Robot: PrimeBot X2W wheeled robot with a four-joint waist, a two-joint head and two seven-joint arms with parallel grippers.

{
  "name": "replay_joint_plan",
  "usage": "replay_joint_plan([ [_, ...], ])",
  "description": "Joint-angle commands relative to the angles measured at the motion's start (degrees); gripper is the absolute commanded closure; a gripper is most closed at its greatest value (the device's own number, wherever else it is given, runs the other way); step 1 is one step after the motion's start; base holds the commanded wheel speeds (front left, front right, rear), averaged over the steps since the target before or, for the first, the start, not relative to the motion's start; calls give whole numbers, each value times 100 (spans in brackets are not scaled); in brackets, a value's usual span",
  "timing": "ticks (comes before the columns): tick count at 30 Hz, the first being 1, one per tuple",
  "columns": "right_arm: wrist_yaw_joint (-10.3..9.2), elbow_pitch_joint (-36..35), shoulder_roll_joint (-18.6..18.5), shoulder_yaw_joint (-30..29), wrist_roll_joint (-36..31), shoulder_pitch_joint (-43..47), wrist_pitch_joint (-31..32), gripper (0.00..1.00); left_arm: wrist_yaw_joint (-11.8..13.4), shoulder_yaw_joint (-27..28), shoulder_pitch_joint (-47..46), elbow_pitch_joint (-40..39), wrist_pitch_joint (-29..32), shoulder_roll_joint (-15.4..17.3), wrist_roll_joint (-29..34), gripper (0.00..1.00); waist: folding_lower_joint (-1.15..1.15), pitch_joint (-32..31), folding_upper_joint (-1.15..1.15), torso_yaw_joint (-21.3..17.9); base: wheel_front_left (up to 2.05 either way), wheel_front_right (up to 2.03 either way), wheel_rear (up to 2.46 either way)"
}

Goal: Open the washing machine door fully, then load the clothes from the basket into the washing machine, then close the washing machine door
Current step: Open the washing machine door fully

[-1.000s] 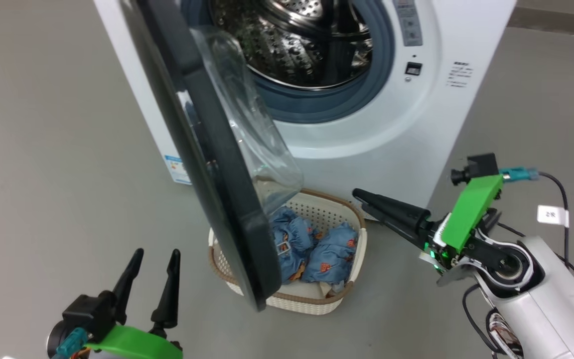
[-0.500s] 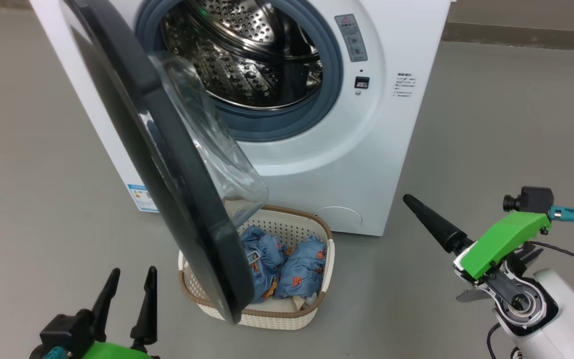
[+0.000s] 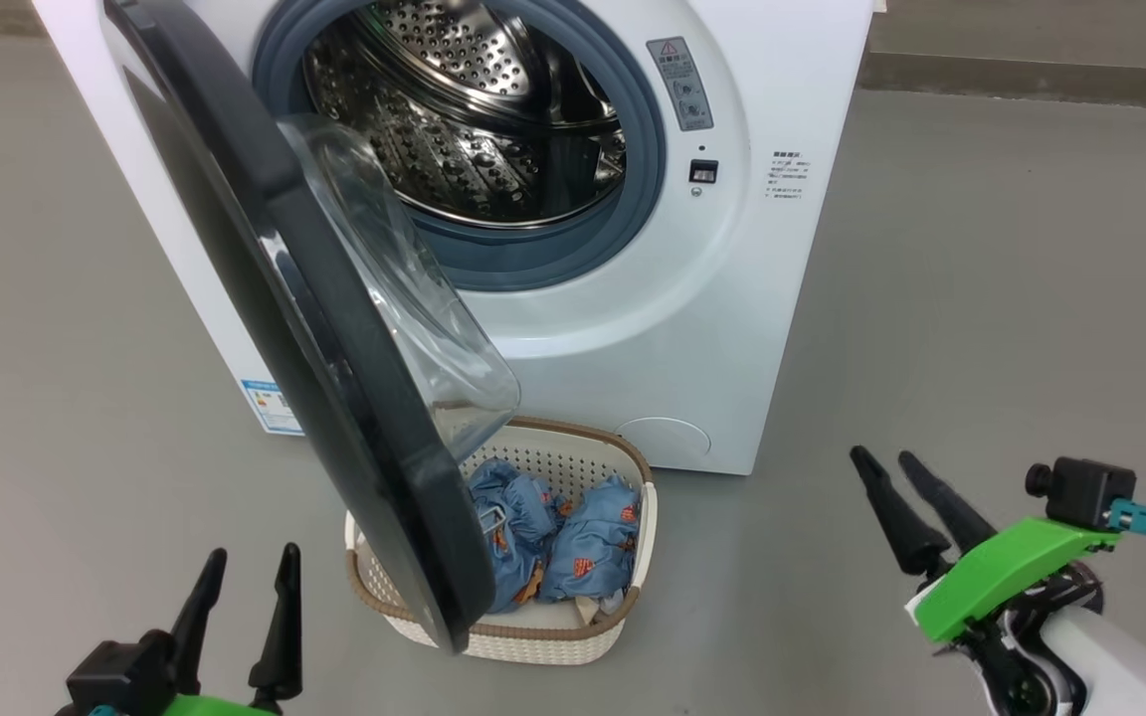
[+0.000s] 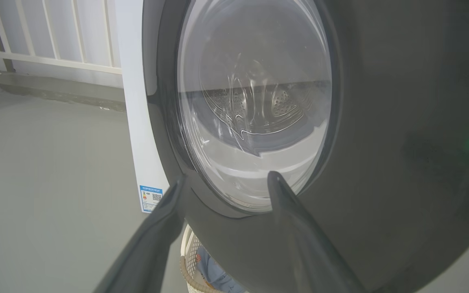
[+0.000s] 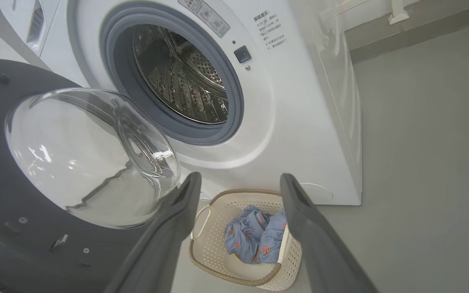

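Both my claws are spread wide and hold nothing. In the head view my left claw (image 3: pixel 254 550) sits at seven o'clock, fingers pointing up, well apart from everything. My right claw (image 3: pixel 882 455) sits at four o'clock, fingers slanting toward eleven o'clock, touching nothing.

The washing machine (image 3: pixel 732 298) fills twelve o'clock, standing on the grey floor (image 3: pixel 981 298), its steel drum (image 3: pixel 474 129) showing inside the grey seal. The washing machine door (image 3: pixel 334 398) hangs partly open from its hinge side at ten o'clock, swung out toward me, its glass bowl (image 3: pixel 414 298) facing the drum. The door's lower edge crosses in front of the basket (image 3: pixel 533 646), which stands on the floor at six o'clock, just before the machine's front. The clothes (image 3: pixel 573 542) lie bunched inside the basket, blue with small orange figures.

From my left wrist I look at the door's dark outer face past my parted fingers. From my right wrist the basket and its clothes lie between my fingers, at six o'clock below the drum mouth.
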Motion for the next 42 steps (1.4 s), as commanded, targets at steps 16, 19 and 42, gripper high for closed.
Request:
replay_joint_plan([
  [16, 33, -632, 611, -2304, -2764, 1228, -97, 0, -21, 308, -19, -165, -54, 61, 44, 0, 0, 14, 0, -15, 0, 0, 0],
  [19, 33, -635, 662, -2366, -2903, 1393, -97, 0, -21, 324, -5, -166, -54, 44, 41, 0, 0, 19, 0, -19, 0, 0, 0],
  [42, 33, -697, 799, -2692, -3275, 1654, -97, 0, -21, 637, -121, -465, -54, -28, 145, 100, 0, 5, 0, -21, 0, 0, 0],
])
